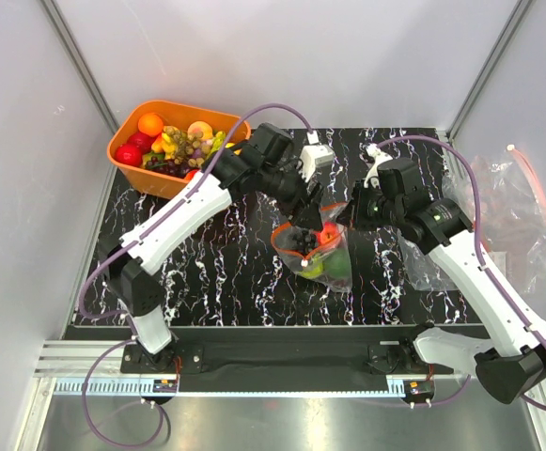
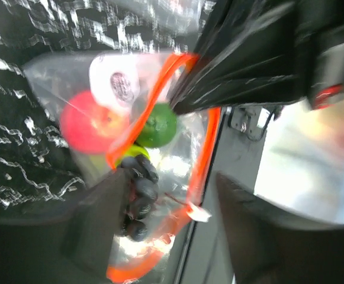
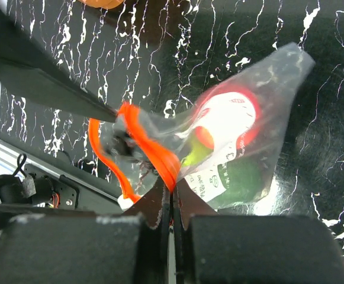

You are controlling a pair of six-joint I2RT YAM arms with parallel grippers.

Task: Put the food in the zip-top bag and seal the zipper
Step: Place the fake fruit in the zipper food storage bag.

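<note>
My right gripper (image 3: pixel 172 186) pinches the limp, slippery zip-top bag (image 3: pixel 278 100) by its stiffer zipper (image 3: pixel 157 154), likely the surest hold; left gripper (image 2: pixel 170 195) gapes.

Clear thin plastic zip-top bag (image 1: pixel 334 268), glossy toy fruit (image 1: pixel 302 242) inside, is noted just below and between left gripper (image 1: pixel 303 214) and right gripper (image 1: pixel 350 215); its orange-red zipper strip (image 1: pixel 279 241) is spread open beneath them.

The grape bunch (image 1: pixel 301 241) obstructs the zip-top bag (image 1: pixel 336 268) mouth.
</note>
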